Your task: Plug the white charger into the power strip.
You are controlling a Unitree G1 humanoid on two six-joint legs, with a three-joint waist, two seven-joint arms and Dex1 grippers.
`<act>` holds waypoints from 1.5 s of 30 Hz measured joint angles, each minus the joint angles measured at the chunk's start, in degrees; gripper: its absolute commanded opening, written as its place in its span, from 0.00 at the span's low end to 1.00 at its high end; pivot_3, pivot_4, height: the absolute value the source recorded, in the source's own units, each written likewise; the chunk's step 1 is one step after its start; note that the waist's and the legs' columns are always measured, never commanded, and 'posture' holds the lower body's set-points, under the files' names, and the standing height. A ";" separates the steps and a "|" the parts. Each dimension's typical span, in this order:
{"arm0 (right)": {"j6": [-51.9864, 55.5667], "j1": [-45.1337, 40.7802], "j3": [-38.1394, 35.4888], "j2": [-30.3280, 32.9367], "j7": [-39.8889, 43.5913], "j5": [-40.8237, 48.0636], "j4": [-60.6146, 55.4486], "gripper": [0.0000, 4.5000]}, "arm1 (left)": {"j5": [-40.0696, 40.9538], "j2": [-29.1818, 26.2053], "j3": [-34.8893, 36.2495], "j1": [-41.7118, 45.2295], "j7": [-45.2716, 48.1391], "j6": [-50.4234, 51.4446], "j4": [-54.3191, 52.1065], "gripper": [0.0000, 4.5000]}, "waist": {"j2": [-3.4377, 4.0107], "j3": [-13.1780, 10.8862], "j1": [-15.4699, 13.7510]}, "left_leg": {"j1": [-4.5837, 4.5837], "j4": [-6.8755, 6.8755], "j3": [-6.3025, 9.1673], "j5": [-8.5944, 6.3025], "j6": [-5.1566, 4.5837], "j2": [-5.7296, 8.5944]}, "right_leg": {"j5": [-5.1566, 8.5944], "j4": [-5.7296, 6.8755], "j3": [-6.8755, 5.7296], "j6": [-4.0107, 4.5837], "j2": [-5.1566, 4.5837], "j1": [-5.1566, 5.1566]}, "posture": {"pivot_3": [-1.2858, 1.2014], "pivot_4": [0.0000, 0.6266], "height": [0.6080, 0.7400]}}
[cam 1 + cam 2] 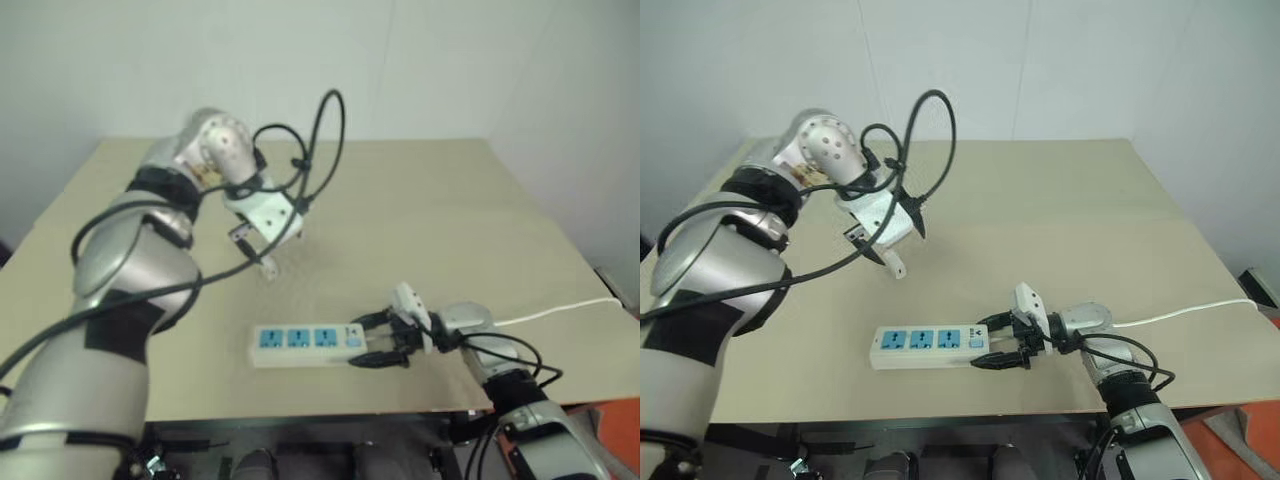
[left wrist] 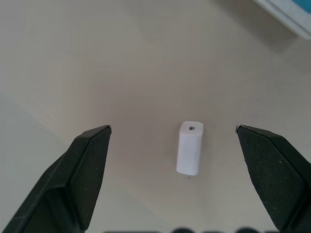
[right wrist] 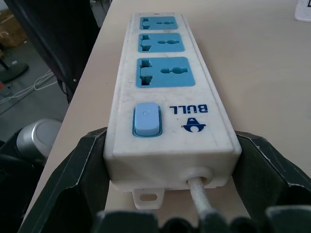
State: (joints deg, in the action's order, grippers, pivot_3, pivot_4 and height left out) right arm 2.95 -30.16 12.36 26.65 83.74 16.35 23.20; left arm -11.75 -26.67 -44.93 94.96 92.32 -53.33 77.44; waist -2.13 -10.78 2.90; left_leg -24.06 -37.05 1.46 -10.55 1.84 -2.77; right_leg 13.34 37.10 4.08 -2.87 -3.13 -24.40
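Left wrist view: white charger (image 2: 189, 154) lies flat between wide-apart left gripper (image 2: 172, 141) fingers, long axis crosswise to the gap; right gripper (image 3: 170, 160) clamps power strip (image 3: 167, 92).

Smooth white plastic charger (image 2: 189, 154) and power strip (image 3: 167, 104) on a matt table (image 1: 420, 210).

The power strip (image 2: 286, 14) is cut off at the wrist picture's one-o'clock corner; the charger's (image 2: 189, 154) prongs are hidden.
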 measured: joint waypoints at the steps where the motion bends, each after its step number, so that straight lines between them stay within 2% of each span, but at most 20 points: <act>1: 0.00 0.12 0.02 -0.06 -0.06 -0.03 -0.16 0.76 | -1.08 0.35 -0.72 0.02 0.00 -1.55 0.20 1.00 | 0.00 0.00 0.06 | 0.01 0.00 0.00 0.00 0.00 0.00 | 0.00 0.00 0.01 0.00 0.00 0.00 | 0.52 0.24 1.00; 8: 0.06 2.04 -0.25 -0.20 -1.25 -0.07 -2.47 0.76 | -7.90 2.16 -1.17 0.01 0.05 -5.57 1.62 1.00 | 0.00 0.00 -0.06 | 0.01 -0.01 0.01 0.00 0.00 0.00 | 0.00 0.00 0.00 0.00 0.00 0.02 | 0.52 0.24 1.00; 15: 0.00 3.07 0.04 -1.21 -3.20 -1.04 -4.35 0.76 | -16.01 3.90 -1.04 -0.10 -4.70 -8.31 1.63 1.00 | 0.00 0.00 0.59 | 0.09 -0.01 0.01 0.00 0.00 0.00 | 0.00 0.06 0.02 0.00 0.01 0.04 | 0.52 0.24 1.00; 19: 0.02 3.59 0.14 -1.40 -4.05 -1.45 -5.40 0.76 | -22.22 3.93 -2.33 -0.12 -10.77 -8.50 1.63 1.00 | 0.00 0.00 0.94 | 0.12 -0.01 0.02 0.00 0.00 0.00 | 0.00 0.07 0.02 -0.01 0.01 0.07 | 0.52 0.24 1.00; 23: 0.11 4.13 0.15 -1.49 -4.75 -1.54 -6.27 0.76 | -30.41 3.94 -6.07 -0.66 -20.88 -7.58 1.70 1.00 | 0.00 0.00 1.02 | 0.18 0.00 0.01 0.00 0.00 0.00 | 0.00 0.09 0.05 -0.01 0.01 0.10 | 0.52 0.24 1.00; 32: 0.28 4.77 0.39 -1.75 -6.01 -1.63 -7.50 0.76 | -39.92 4.10 -9.79 -1.17 -32.47 -7.54 2.12 1.00 | -0.01 0.00 1.08 | 0.21 0.00 0.01 0.00 0.00 0.00 | 0.00 0.11 0.05 -0.01 0.02 0.10 | 0.52 0.24 1.00; 36: 0.28 4.81 0.67 -2.55 -6.85 -1.83 -7.60 0.76 | -41.74 4.21 -10.07 -2.29 -34.82 -5.76 2.35 1.00 | 0.00 0.00 1.04 | 0.22 0.00 0.01 0.00 0.00 0.00 | 0.00 0.14 0.05 -0.01 0.02 0.11 | 0.52 0.24 1.00; 45: 0.27 5.86 0.72 -2.63 -8.02 -2.05 -8.96 0.76 | -39.89 4.92 -6.20 -4.81 -31.15 -1.11 3.25 1.00 | -0.01 0.00 1.02 | 0.24 0.00 0.01 0.00 0.00 0.00 | -0.01 0.15 0.05 -0.01 0.02 0.13 | 0.52 0.24 1.00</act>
State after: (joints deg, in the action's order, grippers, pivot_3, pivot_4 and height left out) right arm 3.21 -24.29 13.08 24.03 75.72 14.30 14.24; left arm -51.64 -21.75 -51.13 90.15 61.17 -54.45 80.69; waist -2.14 -10.77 3.92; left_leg -23.81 -37.05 1.47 -10.55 1.84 -2.77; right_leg 13.34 37.24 4.13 -2.88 -3.11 -24.27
